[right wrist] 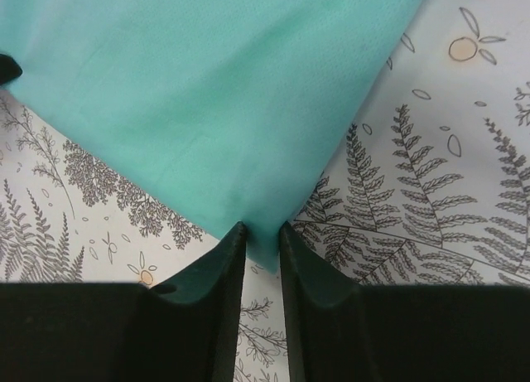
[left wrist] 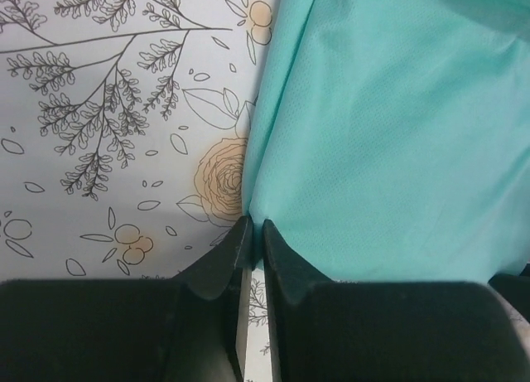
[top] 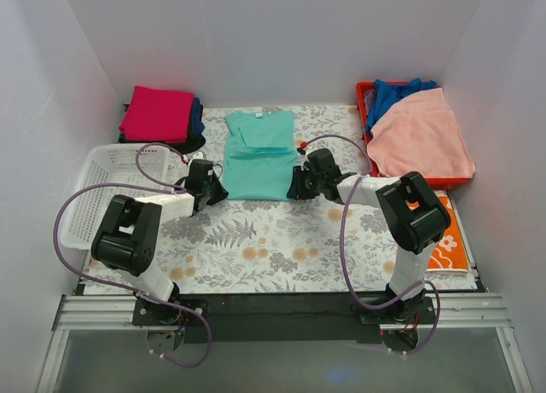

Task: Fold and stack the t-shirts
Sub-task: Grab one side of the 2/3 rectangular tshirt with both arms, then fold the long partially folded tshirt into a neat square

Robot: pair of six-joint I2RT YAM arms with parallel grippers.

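The mint-teal t-shirt (top: 256, 154) lies partly folded on the floral table cover, collar away from me. My left gripper (top: 217, 191) sits at its near left corner, and in the left wrist view the gripper (left wrist: 255, 226) is shut on the cloth edge (left wrist: 373, 133). At the near right corner is my right gripper (top: 295, 188). In the right wrist view that gripper (right wrist: 263, 230) has its jaws drawn close, with the shirt's corner (right wrist: 232, 108) just between the fingertips. Folded t-shirts are stacked at the back left, magenta (top: 158, 113) on top of dark ones.
A white slatted basket (top: 107, 193) stands at the left edge, close to my left arm. At the right stands a red tray (top: 365, 112) holding a peach cloth (top: 422, 137) and a blue cloth (top: 397, 92). An orange mat (top: 450, 239) lies near my right arm.
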